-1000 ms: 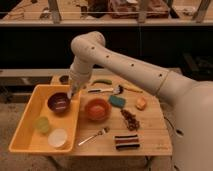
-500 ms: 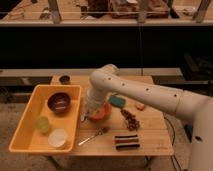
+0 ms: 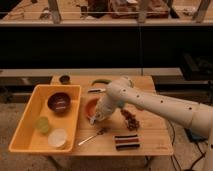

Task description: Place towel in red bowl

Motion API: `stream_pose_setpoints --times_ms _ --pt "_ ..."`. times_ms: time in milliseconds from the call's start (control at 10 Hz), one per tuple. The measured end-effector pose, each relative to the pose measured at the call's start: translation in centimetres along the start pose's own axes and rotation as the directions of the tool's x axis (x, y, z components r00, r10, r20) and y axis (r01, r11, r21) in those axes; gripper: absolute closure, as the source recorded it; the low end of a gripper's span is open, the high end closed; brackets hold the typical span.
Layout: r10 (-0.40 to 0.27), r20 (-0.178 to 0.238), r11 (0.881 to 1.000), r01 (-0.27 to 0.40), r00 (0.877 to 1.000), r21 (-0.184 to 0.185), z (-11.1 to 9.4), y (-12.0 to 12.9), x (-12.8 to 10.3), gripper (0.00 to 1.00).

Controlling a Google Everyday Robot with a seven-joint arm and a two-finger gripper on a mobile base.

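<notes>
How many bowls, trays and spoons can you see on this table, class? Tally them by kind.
Bowls: 2 (red bowl, dark bowl)
Trays: 1 (yellow tray)
Spoons: 0
Total: 3
The pincer hangs at the red bowl.

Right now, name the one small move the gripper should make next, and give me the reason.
Probably ease a little lower and let the cloth go, if it is carrying it. The gripper sits right over the near rim of the red bowl, beside the yellow tray. The towel itself cannot be made out, hidden under the arm, so confirm it is over the bowl's mouth first.
</notes>
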Motion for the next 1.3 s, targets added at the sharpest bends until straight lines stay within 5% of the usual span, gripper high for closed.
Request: stream_pose_setpoints --times_ms 400,600,1100,1300 --pt "0.005 -0.034 0.997 -0.002 0.999 0.073 -4.4 -5.9 0.1 0.96" --pt "0.015 -0.048 0.997 -0.011 0.999 0.073 -5.7 -7.7 0.4 0.76" --pt "0.054 -0.048 0.995 -0.050 0.997 0.089 -2.2 -8.3 2.7 0.26" --pt "0.055 -0.050 0.994 -0.050 0.997 0.095 -2.0 -8.6 2.9 0.20"
